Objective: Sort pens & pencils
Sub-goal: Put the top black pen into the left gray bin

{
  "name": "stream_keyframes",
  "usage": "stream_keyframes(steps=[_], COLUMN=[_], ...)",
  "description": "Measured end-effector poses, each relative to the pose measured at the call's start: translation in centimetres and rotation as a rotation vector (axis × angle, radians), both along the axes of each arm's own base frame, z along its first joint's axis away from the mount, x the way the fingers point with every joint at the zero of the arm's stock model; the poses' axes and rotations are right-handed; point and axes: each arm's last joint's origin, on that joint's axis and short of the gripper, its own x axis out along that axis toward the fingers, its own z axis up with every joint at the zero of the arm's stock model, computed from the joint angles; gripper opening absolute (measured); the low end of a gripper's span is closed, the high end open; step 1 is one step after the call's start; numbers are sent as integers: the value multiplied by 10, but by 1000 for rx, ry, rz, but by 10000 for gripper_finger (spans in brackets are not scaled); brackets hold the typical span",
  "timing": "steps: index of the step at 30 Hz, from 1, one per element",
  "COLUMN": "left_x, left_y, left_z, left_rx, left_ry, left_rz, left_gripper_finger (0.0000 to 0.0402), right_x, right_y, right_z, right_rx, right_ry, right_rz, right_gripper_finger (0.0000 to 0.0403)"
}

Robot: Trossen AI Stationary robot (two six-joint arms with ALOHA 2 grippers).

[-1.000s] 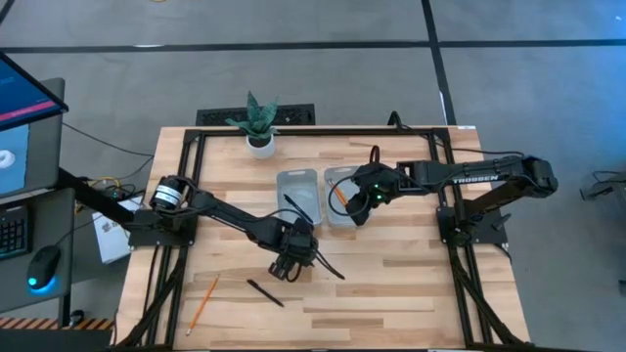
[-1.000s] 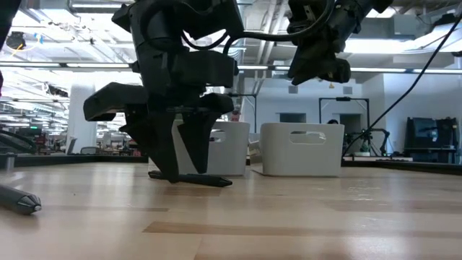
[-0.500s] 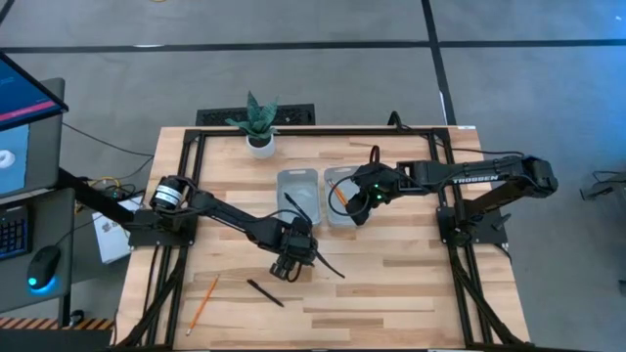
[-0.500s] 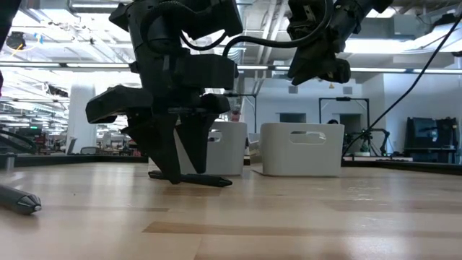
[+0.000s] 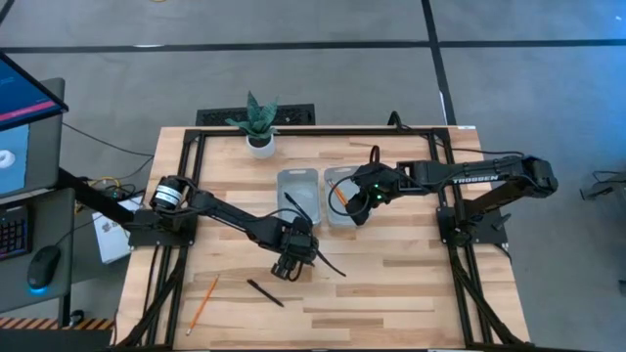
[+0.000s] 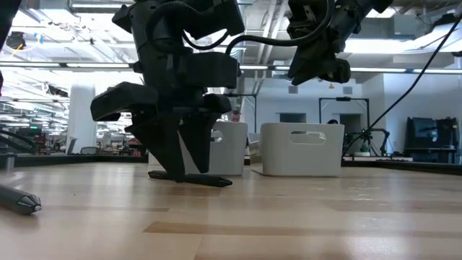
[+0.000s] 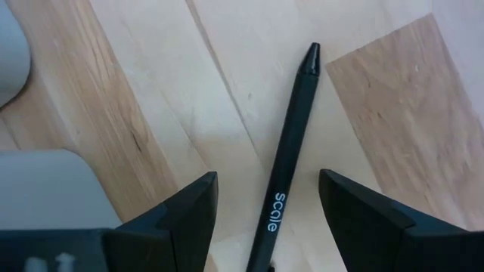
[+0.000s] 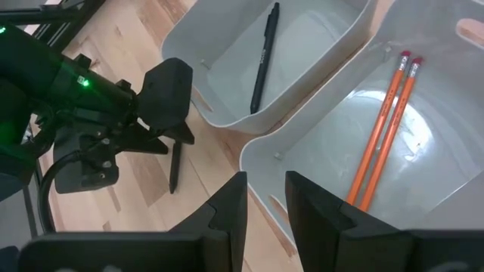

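One black pen (image 7: 291, 151) lies flat on the wooden table (image 5: 391, 284), and my left gripper (image 7: 266, 181) is down over it, open, one finger on each side without touching; in the high view gripper (image 5: 305, 256) and pen (image 5: 329, 265) sit mid-table. A second pen (image 5: 264, 291) and one orange pencil (image 5: 202, 303) lie loose nearer the near-left corner. The third pen (image 8: 262, 57) rests in the left grey bin (image 5: 296, 181), leaning on its wall. Two pencils (image 8: 386, 125) lie in the right bin (image 5: 342, 176). My right gripper (image 8: 266, 193) hovers open and empty above that bin.
The two bins stand side by side at the table's middle, toward the far edge. A potted plant (image 5: 257, 122) sits at the far edge, left of centre. The right half of the table, beyond the bins, is bare wood.
My left gripper has edged slightly toward the table's right while staying low at the pen, fingers still apart. The pen has stayed where it lay.
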Motion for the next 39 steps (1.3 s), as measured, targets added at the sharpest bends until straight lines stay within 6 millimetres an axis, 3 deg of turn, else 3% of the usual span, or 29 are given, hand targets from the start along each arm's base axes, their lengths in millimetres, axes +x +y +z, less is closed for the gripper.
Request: stream_keyframes(steps=[25, 39], left_x=[-3, -2], left_y=[-2, 1], left_z=[-1, -6], left_rx=[-10, -45], left_ry=[37, 57], left_rz=[-47, -38], left_gripper_finger=[220, 111], right_x=[1, 1], right_y=[0, 0], right_z=[0, 0], right_rx=[0, 0], right_ry=[-7, -7], right_rz=[0, 0], right_gripper_finger=[113, 113])
